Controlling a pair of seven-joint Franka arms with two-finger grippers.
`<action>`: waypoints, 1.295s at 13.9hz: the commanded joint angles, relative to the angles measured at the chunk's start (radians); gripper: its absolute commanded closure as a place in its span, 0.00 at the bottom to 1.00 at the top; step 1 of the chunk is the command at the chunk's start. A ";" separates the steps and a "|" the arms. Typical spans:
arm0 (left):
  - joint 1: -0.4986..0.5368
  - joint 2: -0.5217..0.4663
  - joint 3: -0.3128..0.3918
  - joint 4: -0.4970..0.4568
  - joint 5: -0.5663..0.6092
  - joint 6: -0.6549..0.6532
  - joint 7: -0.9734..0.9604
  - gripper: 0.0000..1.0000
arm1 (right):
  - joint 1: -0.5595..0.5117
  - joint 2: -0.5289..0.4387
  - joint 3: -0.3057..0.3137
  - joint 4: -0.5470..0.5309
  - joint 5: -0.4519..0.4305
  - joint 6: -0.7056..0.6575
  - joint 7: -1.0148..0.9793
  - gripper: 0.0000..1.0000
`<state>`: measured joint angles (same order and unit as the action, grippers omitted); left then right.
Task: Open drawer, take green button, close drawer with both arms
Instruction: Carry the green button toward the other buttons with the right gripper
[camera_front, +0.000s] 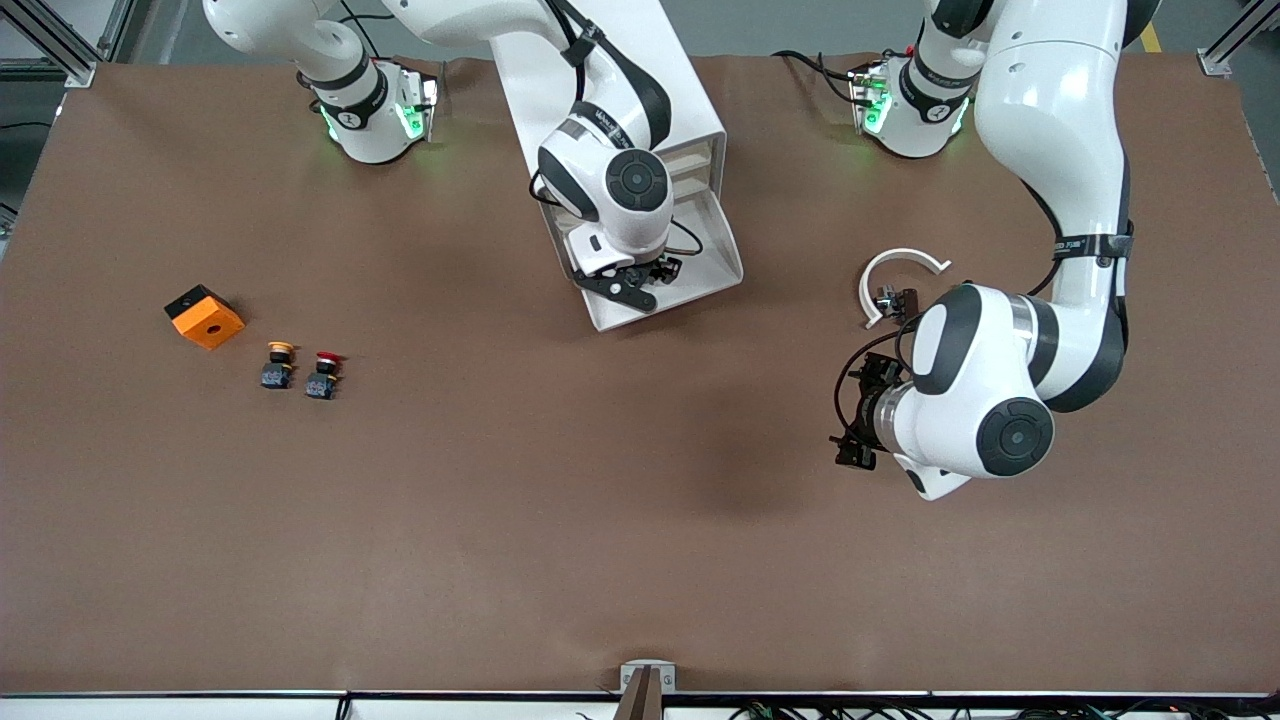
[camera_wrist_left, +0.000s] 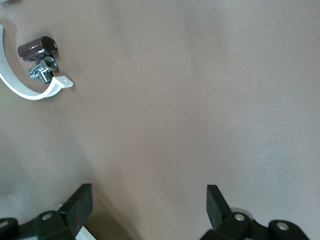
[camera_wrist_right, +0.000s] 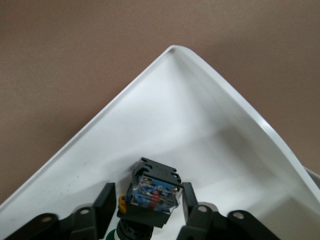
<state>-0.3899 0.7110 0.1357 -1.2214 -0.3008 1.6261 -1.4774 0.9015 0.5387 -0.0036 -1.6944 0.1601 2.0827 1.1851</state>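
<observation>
Our right claw (camera_wrist_right: 145, 212) is down inside the open white drawer (camera_wrist_right: 200, 130), its fingers closing around the button (camera_wrist_right: 151, 194). Our left claw (camera_wrist_left: 149, 210) waits, spread wide and empty, over bare tabletop (camera_front: 620, 520). An off-centre squeeze could twist the button loose as we lift.

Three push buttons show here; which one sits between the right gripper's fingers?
The green-capped button in the open drawer, between the right gripper's fingers. The yellow-capped and red-capped buttons lie out on the table, toward the right arm's end.
</observation>
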 joint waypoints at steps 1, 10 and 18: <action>0.002 -0.019 -0.001 -0.015 0.020 -0.003 0.090 0.00 | 0.010 0.001 -0.006 -0.004 0.061 0.008 -0.018 0.78; 0.025 -0.076 -0.004 -0.069 0.092 0.017 0.641 0.00 | -0.130 -0.008 -0.009 0.295 0.099 -0.410 -0.025 0.83; -0.003 -0.090 -0.007 -0.063 0.091 -0.006 0.641 0.00 | -0.475 -0.060 -0.015 0.368 -0.008 -0.664 -0.687 0.82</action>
<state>-0.3884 0.6528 0.1291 -1.2628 -0.2273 1.6285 -0.8500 0.4943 0.4885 -0.0366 -1.3150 0.2067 1.4375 0.6402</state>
